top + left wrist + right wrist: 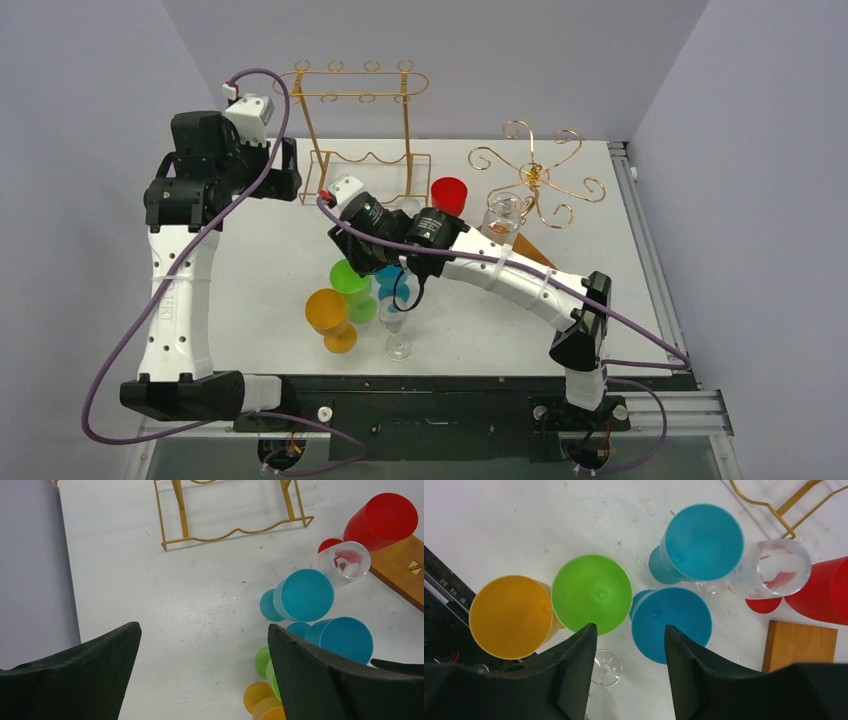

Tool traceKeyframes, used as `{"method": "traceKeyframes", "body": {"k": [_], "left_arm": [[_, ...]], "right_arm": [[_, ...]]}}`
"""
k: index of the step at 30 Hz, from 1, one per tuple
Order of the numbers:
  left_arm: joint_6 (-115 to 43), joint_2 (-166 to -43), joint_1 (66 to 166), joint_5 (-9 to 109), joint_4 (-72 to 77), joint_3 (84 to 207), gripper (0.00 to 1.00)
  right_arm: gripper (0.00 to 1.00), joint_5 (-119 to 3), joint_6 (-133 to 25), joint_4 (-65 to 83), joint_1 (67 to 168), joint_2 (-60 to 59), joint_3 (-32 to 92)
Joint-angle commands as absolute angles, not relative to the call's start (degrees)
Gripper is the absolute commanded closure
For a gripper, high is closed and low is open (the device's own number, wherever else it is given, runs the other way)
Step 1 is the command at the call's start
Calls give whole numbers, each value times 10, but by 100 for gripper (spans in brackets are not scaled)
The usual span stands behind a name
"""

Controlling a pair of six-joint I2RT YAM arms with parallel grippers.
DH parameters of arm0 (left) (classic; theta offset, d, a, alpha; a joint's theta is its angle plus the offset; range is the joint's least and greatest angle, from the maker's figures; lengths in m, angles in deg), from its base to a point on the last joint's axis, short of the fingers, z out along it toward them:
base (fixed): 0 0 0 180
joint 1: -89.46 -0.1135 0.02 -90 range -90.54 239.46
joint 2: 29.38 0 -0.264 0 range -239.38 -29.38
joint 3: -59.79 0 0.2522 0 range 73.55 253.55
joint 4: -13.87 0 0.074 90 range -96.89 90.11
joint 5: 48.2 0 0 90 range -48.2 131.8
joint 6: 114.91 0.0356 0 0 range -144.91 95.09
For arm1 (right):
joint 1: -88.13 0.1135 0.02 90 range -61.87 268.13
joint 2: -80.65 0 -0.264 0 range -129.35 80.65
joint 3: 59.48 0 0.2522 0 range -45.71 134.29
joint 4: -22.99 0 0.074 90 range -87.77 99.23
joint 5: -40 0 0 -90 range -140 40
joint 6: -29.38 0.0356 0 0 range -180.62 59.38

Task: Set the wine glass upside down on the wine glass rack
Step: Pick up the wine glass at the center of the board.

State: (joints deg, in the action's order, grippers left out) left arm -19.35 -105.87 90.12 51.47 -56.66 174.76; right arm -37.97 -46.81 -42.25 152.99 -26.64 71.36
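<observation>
A clear wine glass [397,325] stands upright near the table's front, by the coloured glasses. In the right wrist view its foot [607,667] and bowl lie between my fingers, close to the left finger [574,670] and apart from the right one. My right gripper [630,626] hovers over it [400,282] with its jaws partly closed and a gap still showing. A tall gold wire rack [365,130] stands at the back. A gold stand with curled arms [535,180] is at the back right. My left gripper [202,627] is wide open and empty near the tall rack's foot [235,530].
Orange [328,312], green [350,280] and blue [392,280] glasses crowd round the clear one. A red glass [449,195] and a second clear glass [503,212] stand by the stand's wooden base [801,642]. The black rail [420,390] runs along the front edge.
</observation>
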Motion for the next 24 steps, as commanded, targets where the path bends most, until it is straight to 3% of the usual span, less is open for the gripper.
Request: {"method": "traceKeyframes", "body": {"k": [1, 12, 24], "left_arm": [[-196, -1036, 900, 506, -518, 1740, 4], [-177, -1030, 900, 513, -532, 1732, 4], [-174, -1029, 901, 524, -544, 1742, 4]], "right_arm": [[53, -389, -450, -388, 1531, -243, 683], [70, -403, -416, -346, 1504, -259, 611], [70, -441, -447, -361, 1494, -245, 558]]}}
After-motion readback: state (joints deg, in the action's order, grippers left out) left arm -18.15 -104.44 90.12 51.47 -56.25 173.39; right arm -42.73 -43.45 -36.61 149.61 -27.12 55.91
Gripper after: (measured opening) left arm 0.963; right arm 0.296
